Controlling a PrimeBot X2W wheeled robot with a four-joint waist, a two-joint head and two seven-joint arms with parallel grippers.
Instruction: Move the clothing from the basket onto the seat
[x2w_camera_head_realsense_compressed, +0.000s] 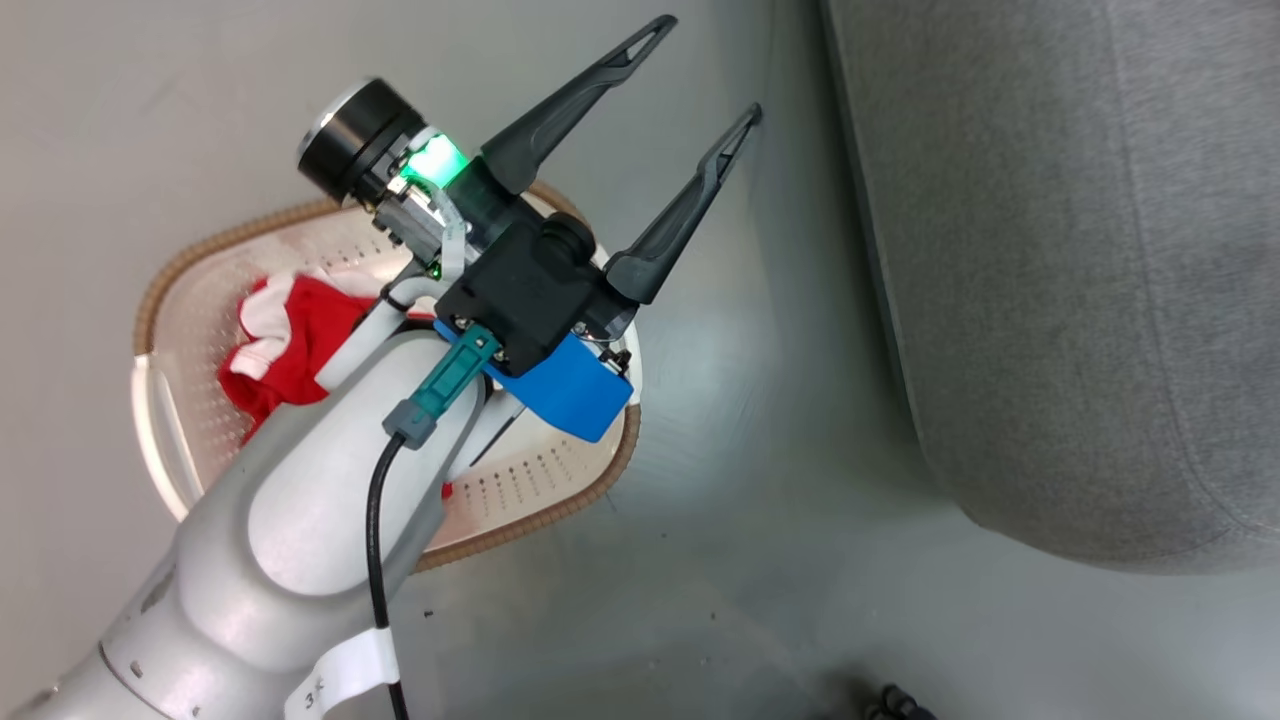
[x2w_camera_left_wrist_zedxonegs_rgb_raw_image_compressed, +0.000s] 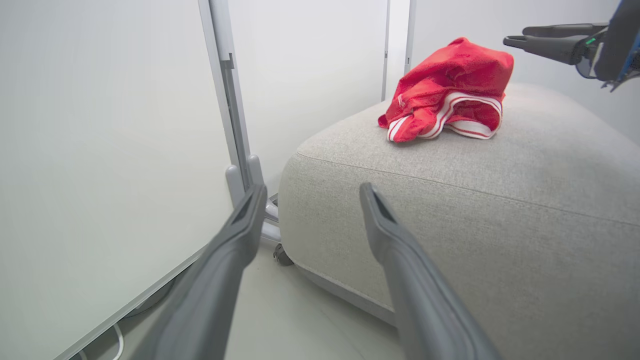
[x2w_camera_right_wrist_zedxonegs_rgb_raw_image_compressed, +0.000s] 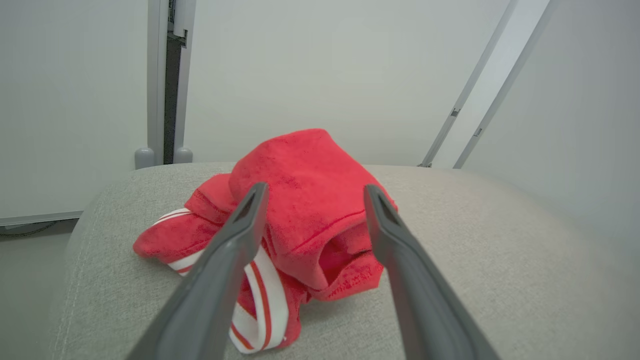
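Observation:
One red garment with white trim (x2w_camera_head_realsense_compressed: 285, 345) lies in the cream perforated basket (x2w_camera_head_realsense_compressed: 160, 300) on the floor, partly hidden by my left arm. My left gripper (x2w_camera_head_realsense_compressed: 710, 65) hangs open above the basket's right side, holding nothing, its fingers pointing toward the grey seat (x2w_camera_head_realsense_compressed: 1080, 250). In the left wrist view the left gripper (x2w_camera_left_wrist_zedxonegs_rgb_raw_image_compressed: 312, 190) faces the seat's side (x2w_camera_left_wrist_zedxonegs_rgb_raw_image_compressed: 450, 240). A second red garment (x2w_camera_right_wrist_zedxonegs_rgb_raw_image_compressed: 305, 210) lies crumpled on top of the seat (x2w_camera_right_wrist_zedxonegs_rgb_raw_image_compressed: 500, 250). My right gripper (x2w_camera_right_wrist_zedxonegs_rgb_raw_image_compressed: 316, 187) stands open just in front of it, fingers spread to either side. The right gripper (x2w_camera_left_wrist_zedxonegs_rgb_raw_image_compressed: 517, 36) hovers beside that garment (x2w_camera_left_wrist_zedxonegs_rgb_raw_image_compressed: 450, 85).
White wall panels and a grey metal post with feet and a caster (x2w_camera_left_wrist_zedxonegs_rgb_raw_image_compressed: 240, 165) stand behind the seat. Bare grey floor (x2w_camera_head_realsense_compressed: 760, 500) lies between basket and seat. A small dark object (x2w_camera_head_realsense_compressed: 900, 705) sits at the bottom edge of the head view.

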